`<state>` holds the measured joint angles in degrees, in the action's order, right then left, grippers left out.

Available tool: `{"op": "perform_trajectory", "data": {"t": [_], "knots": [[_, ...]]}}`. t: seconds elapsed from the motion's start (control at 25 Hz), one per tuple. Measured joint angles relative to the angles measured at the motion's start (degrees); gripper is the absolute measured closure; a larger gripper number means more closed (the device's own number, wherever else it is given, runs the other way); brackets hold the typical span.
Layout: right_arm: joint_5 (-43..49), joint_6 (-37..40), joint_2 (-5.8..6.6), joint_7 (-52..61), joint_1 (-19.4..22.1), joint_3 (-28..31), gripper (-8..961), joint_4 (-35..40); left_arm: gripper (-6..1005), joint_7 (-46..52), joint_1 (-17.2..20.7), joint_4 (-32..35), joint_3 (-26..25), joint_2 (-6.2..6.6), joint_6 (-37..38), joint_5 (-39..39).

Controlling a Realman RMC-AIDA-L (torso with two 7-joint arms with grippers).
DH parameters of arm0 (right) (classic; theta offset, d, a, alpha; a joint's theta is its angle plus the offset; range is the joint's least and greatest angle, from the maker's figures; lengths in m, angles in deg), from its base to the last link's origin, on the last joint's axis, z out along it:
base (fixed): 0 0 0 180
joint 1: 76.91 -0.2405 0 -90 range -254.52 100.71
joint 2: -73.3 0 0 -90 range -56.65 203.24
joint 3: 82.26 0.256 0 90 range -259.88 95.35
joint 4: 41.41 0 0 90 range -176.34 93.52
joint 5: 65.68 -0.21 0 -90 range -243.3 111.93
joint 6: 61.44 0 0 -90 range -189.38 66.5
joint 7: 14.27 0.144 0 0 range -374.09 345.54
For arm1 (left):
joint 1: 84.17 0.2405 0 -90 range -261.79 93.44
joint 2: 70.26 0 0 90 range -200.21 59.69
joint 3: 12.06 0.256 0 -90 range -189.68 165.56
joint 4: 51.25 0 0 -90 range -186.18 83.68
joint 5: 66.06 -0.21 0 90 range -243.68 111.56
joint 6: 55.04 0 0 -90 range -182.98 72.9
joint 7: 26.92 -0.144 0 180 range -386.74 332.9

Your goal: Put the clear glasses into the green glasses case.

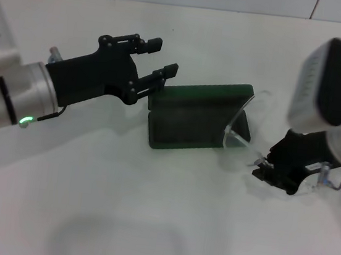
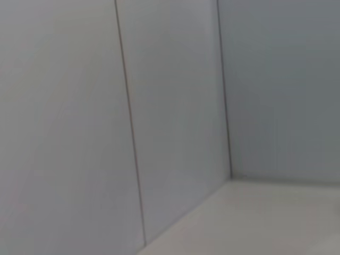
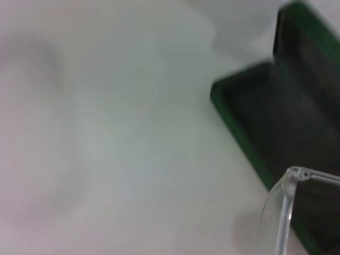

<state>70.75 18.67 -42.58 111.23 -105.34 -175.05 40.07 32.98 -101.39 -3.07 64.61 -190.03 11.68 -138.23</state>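
Left pincer [image 1: 160, 56] — fingers spread, empty — beside the open green glasses case [image 1: 197, 115]. Right pincer [image 1: 264, 167] grips the clear glasses [image 1: 240, 125] at the case's end.

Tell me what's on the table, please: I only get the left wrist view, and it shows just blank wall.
Observer: A green glasses case lies open on the white table, with its dark lining showing.
Operator: Where's the left claw?
Observer: The left claw hovers open by the case's left end.
Operator: And the glasses?
Observer: The clear glasses are at the case's right end, partly over its edge, with the right claw at them.
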Motion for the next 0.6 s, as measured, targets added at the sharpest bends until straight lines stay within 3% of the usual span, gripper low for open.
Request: {"op": "perform_trajectory", "data": {"t": [0.16,0.28,0.4,0.6], "knots": [[-7.3,2.7,-0.03,-9.5,4.2,7.9,826,1.2,483,-3.0,1.3,-3.3,-0.3,0.32,6.3,6.4],[-15.2,5.0,-0.09,-20.4,7.0,14.0,826,-0.1,483,-3.0,1.2,-5.3,-1.4,0.24,9.2,7.1],[-24.9,6.4,-0.01,-36.3,8.5,18.1,826,-5.9,484,-2.6,-0.4,-7.9,-2.1,0.18,12.4,7.2],[-36.3,8.6,0.23,-59.2,9.6,19.6,826,-15.7,484,-0.8,-4.7,-11.7,-2.2,0.44,18.4,7.0]]}}
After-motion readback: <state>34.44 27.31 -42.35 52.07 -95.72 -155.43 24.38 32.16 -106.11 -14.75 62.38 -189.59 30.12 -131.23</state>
